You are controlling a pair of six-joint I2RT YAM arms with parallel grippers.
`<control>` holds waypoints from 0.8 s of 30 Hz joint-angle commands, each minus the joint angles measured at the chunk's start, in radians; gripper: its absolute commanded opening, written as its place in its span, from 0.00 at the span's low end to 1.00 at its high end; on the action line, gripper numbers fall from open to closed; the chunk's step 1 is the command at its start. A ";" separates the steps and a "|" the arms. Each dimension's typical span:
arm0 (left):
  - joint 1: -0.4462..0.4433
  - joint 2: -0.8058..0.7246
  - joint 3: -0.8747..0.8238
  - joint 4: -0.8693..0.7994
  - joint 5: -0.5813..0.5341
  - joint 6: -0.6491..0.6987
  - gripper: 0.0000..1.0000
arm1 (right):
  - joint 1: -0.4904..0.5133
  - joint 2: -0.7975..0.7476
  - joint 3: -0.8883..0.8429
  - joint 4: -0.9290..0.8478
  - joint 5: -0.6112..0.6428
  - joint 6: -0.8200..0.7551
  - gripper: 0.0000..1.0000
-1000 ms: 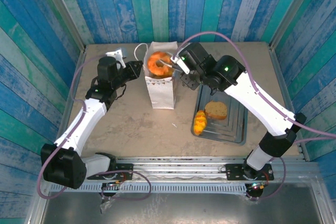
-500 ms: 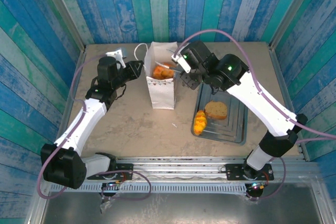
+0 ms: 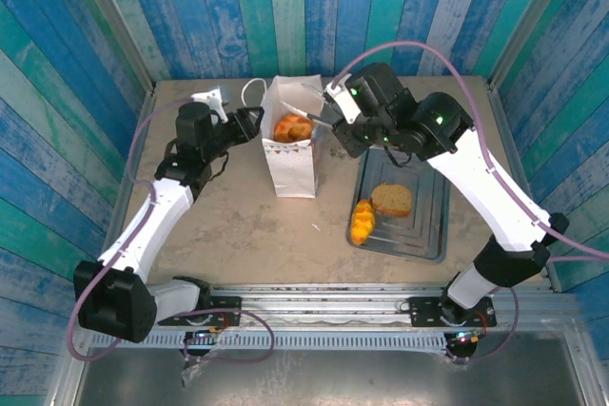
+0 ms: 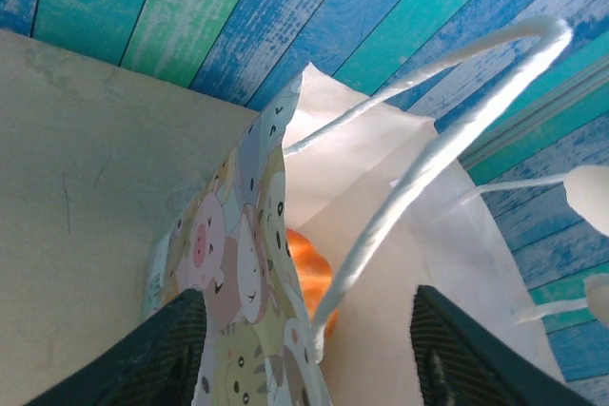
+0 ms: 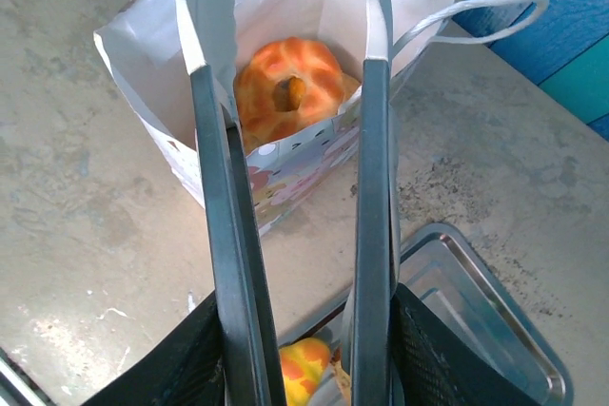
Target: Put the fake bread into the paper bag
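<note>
The white paper bag (image 3: pixel 290 166) stands upright at the middle of the table with an orange ring doughnut (image 3: pixel 293 127) inside it. From the right wrist view the doughnut (image 5: pixel 285 92) lies loose in the bag (image 5: pixel 143 54). My right gripper (image 3: pixel 347 130) is shut on metal tongs (image 5: pixel 224 216), whose arms are spread above the bag mouth with nothing between them. My left gripper (image 3: pixel 249 123) is open at the bag's left rim (image 4: pixel 257 235); the rim and a cord handle (image 4: pixel 419 178) pass between its fingers (image 4: pixel 176 349). An orange pastry (image 3: pixel 362 222) and a brown slice (image 3: pixel 391 200) lie on the tray.
A grey metal tray (image 3: pixel 423 235) lies right of the bag, its far left corner under my right gripper (image 5: pixel 304 330). Blue-green plank walls close the table at the back and both sides. Bare tabletop lies in front of the bag.
The doughnut left the tongs and dropped into the bag. The right arm drew back a little to the right. The left gripper's jaws opened off the bag's rim.
</note>
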 commanded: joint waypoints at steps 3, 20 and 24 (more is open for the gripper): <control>-0.002 -0.064 -0.010 0.015 -0.028 0.056 0.70 | -0.008 -0.025 0.023 -0.002 -0.021 0.056 0.41; -0.001 -0.238 -0.083 -0.015 -0.228 0.153 0.96 | -0.030 -0.246 -0.065 0.097 -0.115 0.167 0.41; -0.002 -0.250 -0.105 -0.013 -0.224 0.147 0.96 | -0.040 -0.367 -0.180 0.087 -0.082 0.219 0.41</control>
